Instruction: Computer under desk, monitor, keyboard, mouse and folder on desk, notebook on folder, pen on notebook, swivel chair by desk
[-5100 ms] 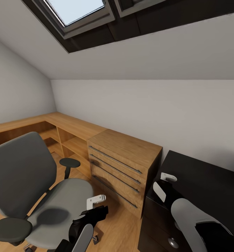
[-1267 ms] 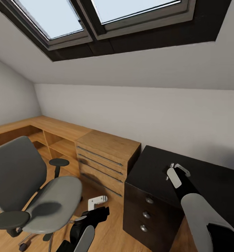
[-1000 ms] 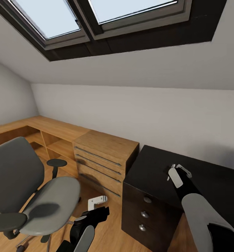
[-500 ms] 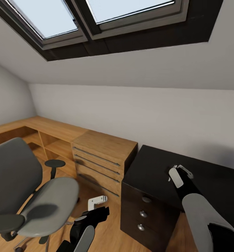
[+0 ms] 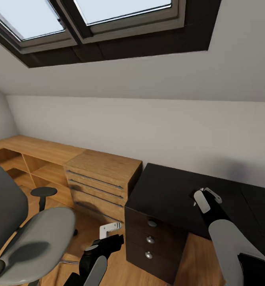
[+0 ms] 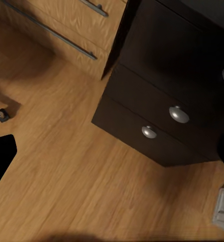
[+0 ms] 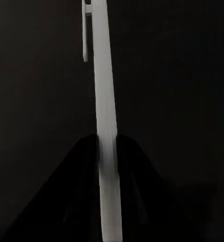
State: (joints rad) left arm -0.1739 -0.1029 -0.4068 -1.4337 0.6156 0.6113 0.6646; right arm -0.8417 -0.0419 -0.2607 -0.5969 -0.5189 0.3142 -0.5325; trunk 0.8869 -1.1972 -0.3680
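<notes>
Here was the robot in the attic bedroom, under the dark-framed skylight [image 5: 108, 16], and this looked like a travelling step rather than a placing one. The swivel chair [image 5: 33, 234] stood on the wood floor [image 6: 91, 176] at the robot's left, well apart from the black desk [image 5: 168, 194], with the light wooden drawer unit [image 5: 100, 178] between them. What I could see of the chair's seat was bare grey.

The right gripper [image 5: 206, 198] hung over the desk's top, back from the front edge where the round silver knobs [image 5: 150, 239] sat. Its wrist camera gave a single pale strip [image 7: 105, 126] against black. Whether that was fingers pressed together or something thin held between them, I could not tell. The left gripper [image 5: 108, 232] hovered low over the floor, off the desk's front left corner, and its jaws I could not read either.

My judgement: those knobs marked the left end of the desk, the right piece of furniture. So the next move called for turning the base and head further right along the desk, keeping the right arm clear of the desk top.
</notes>
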